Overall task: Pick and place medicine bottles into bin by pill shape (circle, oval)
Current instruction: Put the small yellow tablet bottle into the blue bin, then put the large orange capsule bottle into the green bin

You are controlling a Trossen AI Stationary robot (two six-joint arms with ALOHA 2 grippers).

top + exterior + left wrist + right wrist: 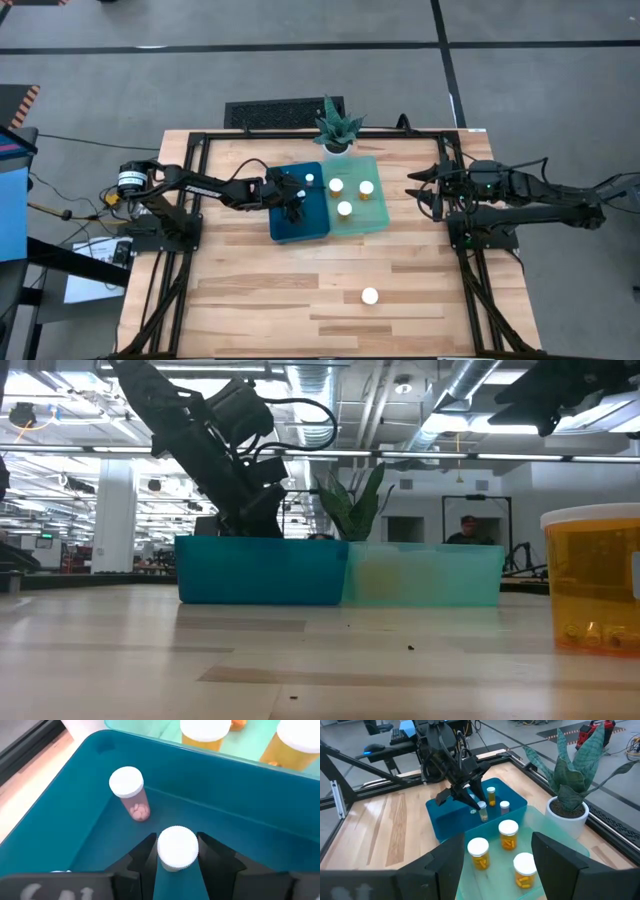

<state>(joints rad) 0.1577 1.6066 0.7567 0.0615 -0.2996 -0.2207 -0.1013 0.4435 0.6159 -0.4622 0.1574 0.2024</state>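
Note:
My left gripper [297,204] reaches down into the dark blue bin [282,228] and is shut on a clear bottle with a white cap [177,848]. Two more bottles stand in that bin [491,795] [504,806]; one shows pink round pills [129,790]. Three amber bottles [336,185] [367,187] [345,208] stand in the pale green bin [372,222]. One bottle [370,296] stands on the table near the front, large in the low view [595,585]. My right gripper [425,190] hangs open and empty to the right of the bins. My left gripper pinches the bottle's white cap [165,851] between its two fingers, one on each side. The fingers slant down from the table's left. The bottle hangs upright below them inside the blue bin [483,813]; whether its bottom touches the bin floor, I cannot tell.
A potted green plant [338,128] stands right behind the bins. The two bins stand side by side at mid table. Bare wood lies in front of them and to both sides. A person shows far off in the room [468,530].

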